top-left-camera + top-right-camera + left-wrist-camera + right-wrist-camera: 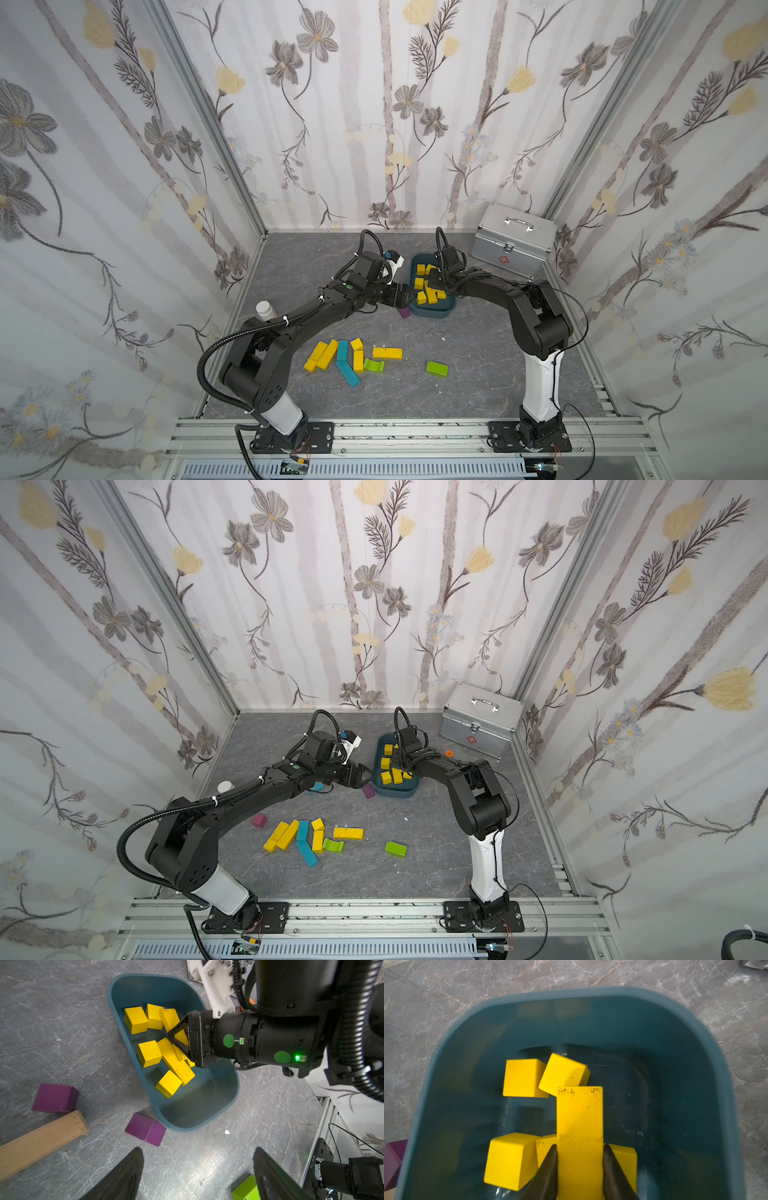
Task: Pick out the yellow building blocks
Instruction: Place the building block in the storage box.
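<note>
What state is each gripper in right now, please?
Left gripper: open, holding nothing, beside the teal bin.
Right gripper: shut on a yellow bar, over the bin.

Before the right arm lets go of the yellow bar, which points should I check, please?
1. Right gripper shut on bar: ok.
2. Bar inside bin rim: ok.
3. Bar resting on blocks below: cannot tell.
4. Left gripper open, outside bin: ok.
5. Only yellow visible in bin: ok.
6. No yellow blocks on table: not ok, five lie there.
</note>
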